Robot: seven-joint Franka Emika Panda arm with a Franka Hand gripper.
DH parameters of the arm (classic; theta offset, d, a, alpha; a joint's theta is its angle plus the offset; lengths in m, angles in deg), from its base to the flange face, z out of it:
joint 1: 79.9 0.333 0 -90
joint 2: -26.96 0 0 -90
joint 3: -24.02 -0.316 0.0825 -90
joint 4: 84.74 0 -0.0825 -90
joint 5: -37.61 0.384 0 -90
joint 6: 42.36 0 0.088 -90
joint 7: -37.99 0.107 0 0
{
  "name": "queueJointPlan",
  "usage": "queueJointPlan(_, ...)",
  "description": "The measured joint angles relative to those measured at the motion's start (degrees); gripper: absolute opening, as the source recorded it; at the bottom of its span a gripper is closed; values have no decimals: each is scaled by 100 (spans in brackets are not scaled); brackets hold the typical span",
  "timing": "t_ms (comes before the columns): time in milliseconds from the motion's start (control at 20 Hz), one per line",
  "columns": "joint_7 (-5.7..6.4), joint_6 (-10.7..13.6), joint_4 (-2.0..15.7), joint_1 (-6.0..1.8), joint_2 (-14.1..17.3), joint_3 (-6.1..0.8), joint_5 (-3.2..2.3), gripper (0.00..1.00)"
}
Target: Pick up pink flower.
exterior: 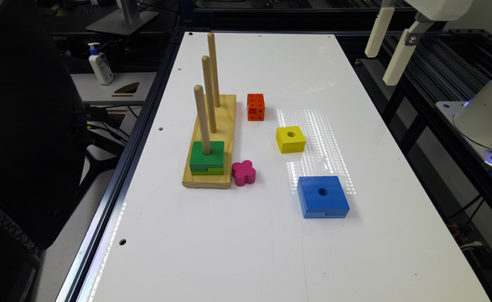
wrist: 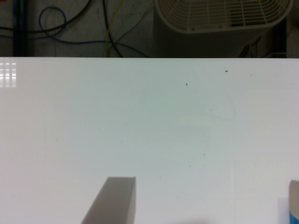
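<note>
Your hand (exterior: 390, 52) hangs high over the far right edge of the white bench (exterior: 270, 251), its two pale fingers (exterior: 400, 63) spread apart with nothing between them; in the wrist view one fingertip (wrist: 114, 200) and a sliver of the other frame only bare bench top. The small magenta-pink wooden flower block (exterior: 244, 172) lies flat on the bench well apart from the hand, toward the exterior view's left and nearer to that camera, so your approach, by my reading, has to cross the bench and come well down. The flower sits just beside the near corner of the pale wooden peg board (exterior: 224, 126), possibly touching it; you cannot tell from this angle. That board carries three upright dowels, with a green square block (exterior: 206, 157) stacked on the nearest one. Its lobed outline gives no clear long axis. The yellow square block (exterior: 291, 139) stands roughly between hand and flower, the blue square block (exterior: 322, 196) and orange cube with holes (exterior: 256, 107) off to either side. The flower's far side is hidden.
</note>
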Motion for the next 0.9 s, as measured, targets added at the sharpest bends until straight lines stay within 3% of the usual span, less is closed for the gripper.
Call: queueJointPlan(900,1,-66,44,3,-1,-3,0,100)
